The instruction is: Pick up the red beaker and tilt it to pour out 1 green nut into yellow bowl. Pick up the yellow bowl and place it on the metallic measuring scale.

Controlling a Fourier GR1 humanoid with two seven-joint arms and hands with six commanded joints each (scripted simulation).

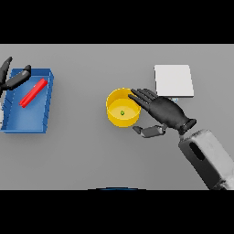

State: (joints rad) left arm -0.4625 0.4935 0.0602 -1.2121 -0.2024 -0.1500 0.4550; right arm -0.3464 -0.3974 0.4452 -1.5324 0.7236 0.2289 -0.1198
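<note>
A yellow bowl point(119, 104) stands upright near the table's middle with one small green nut point(122, 112) inside. My right hand point(165, 112) is at the bowl's right side, open, its straight fingers lying over the right rim and its thumb stretched out below the bowl, clear of its wall. The red beaker point(34, 92) lies on its side in a blue tray point(26, 122) at the left. My left hand point(11, 77) shows at the tray's upper left corner, open and holding nothing. The metallic measuring scale point(173, 80) sits flat behind my right hand, to the bowl's right.
The blue tray has raised walls and takes up the table's left side. My right forearm point(208, 157) comes in from the lower right corner. Bare grey table lies between the tray and the bowl.
</note>
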